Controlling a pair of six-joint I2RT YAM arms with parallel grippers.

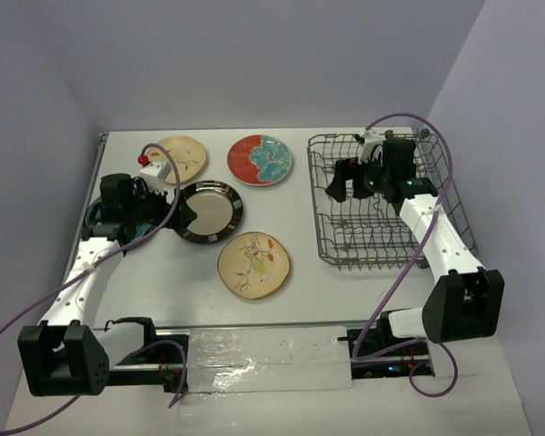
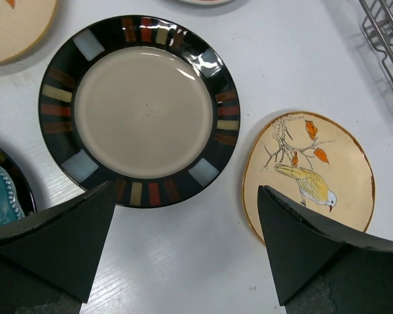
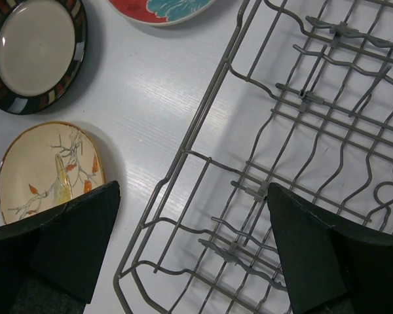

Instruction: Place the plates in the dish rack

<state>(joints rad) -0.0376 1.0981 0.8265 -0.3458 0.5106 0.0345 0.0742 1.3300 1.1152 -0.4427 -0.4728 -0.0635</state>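
White tabletop [image 1: 291,227] in a corner of plain pale lavender-grey walls [image 1: 254,54]; matte surface, faint streaks in wrist views, soft shadows under plates. Purple cables [image 1: 9,327] loop off both arms, and a clear plastic strip [image 1: 263,354] lies along the near edge btwn the bases. L gripper [image 1: 175,211] [image 2: 183,261]: jaws spread wide, nothing held, bare table btwn them. Dark striped-rim plate [image 1: 211,212] [image 2: 141,110] lies flat just ahead of the jaws, its near rim about level w/ the fingertips. Bird plate [image 1: 253,263] [image 2: 308,173] is flat ahead of the finger on the wrist view's right. Teal plate [image 2: 0,190] peeks in outside the other finger, mostly cut off. Beige floral plate [image 1: 182,158] [image 2: 13,26] is farther ahead, past the striped one. R gripper [image 1: 348,186] [image 3: 190,255]: jaws also spread, empty, hovering over the dish rack [image 1: 381,238] [image 3: 314,131], w/ the rack's rim wire running btwn the fingers below. No plate shows in the rack. Red plate w/ blue flower [image 1: 260,160] [image 3: 160,10] sits on the table ahead of those jaws, apart from the rack.
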